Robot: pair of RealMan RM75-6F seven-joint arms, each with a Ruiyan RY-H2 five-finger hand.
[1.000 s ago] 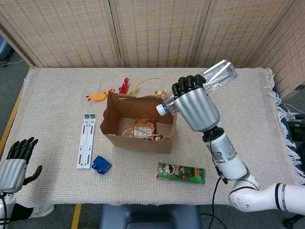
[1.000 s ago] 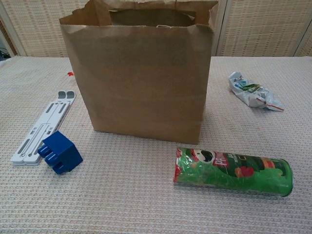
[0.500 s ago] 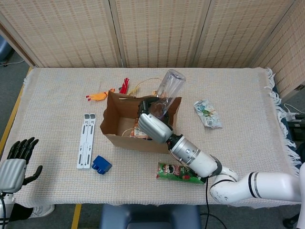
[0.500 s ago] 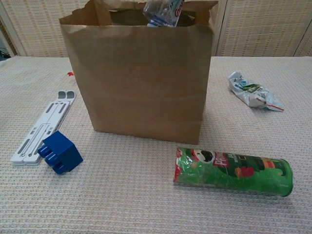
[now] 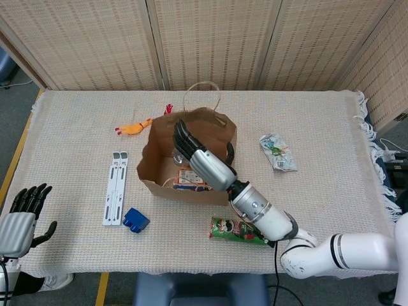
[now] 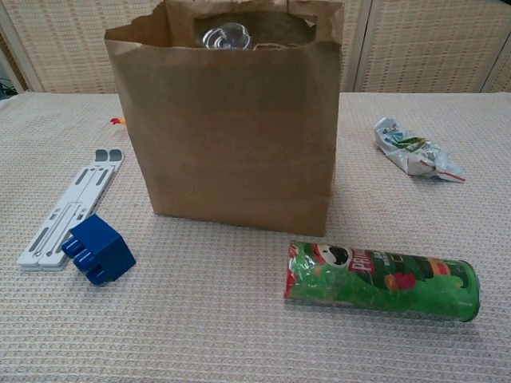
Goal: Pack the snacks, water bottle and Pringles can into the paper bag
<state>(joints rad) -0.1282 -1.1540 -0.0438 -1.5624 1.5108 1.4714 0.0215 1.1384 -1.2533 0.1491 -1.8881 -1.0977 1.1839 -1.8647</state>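
Nearest the robot, the left hand (image 5: 22,220) rests at the table's front left corner, holding nothing, its dark fingers spread upward. On the woven beige tablecloth (image 5: 76,134) the green Pringles can (image 6: 382,280) lies on its side just in front of the upright brown paper bag (image 6: 227,128). To the left sit a small blue block (image 6: 97,249) and, just beside it, a flat white folding stand (image 6: 70,206). The right hand (image 5: 203,162) reaches over the bag's open top with its fingers extended; whether it grips anything there I cannot tell. The clear plastic water bottle (image 6: 227,36) shows inside the bag at its rim, above an orange snack packet (image 5: 191,182). Right of the bag, well apart, lies a crumpled silver snack wrapper (image 6: 417,152); behind the bag lies an orange toy (image 5: 132,128).
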